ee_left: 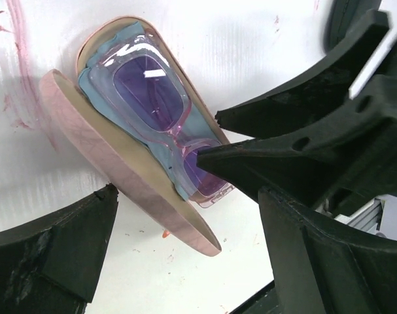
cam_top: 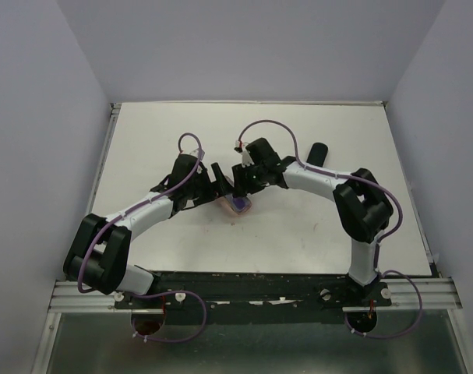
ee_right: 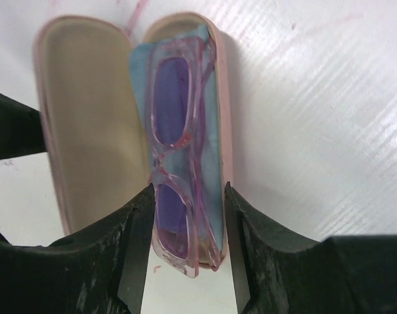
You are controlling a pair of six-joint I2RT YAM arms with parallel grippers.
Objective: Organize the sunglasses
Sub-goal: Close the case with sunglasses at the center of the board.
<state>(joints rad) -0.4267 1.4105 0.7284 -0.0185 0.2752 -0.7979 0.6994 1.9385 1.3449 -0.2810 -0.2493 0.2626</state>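
The pale pink-purple sunglasses (ee_right: 178, 137) lie on a light blue cloth (ee_right: 211, 150) in the base of an open pink case (ee_right: 87, 118); their near end sticks out past the case end. My right gripper (ee_right: 188, 196) is open, and its fingers closely straddle that near end and the case wall. My left gripper (ee_left: 185, 193) is open, with the case's raised lid (ee_left: 139, 190) between its fingers. In the top view both grippers meet over the case (cam_top: 238, 205) at the table's middle. The orange sunglasses are out of view.
A black oblong case (cam_top: 320, 151) lies behind the right arm's elbow. The white table (cam_top: 181, 241) carries faint pink marks. The walls stand close on the left, right and back.
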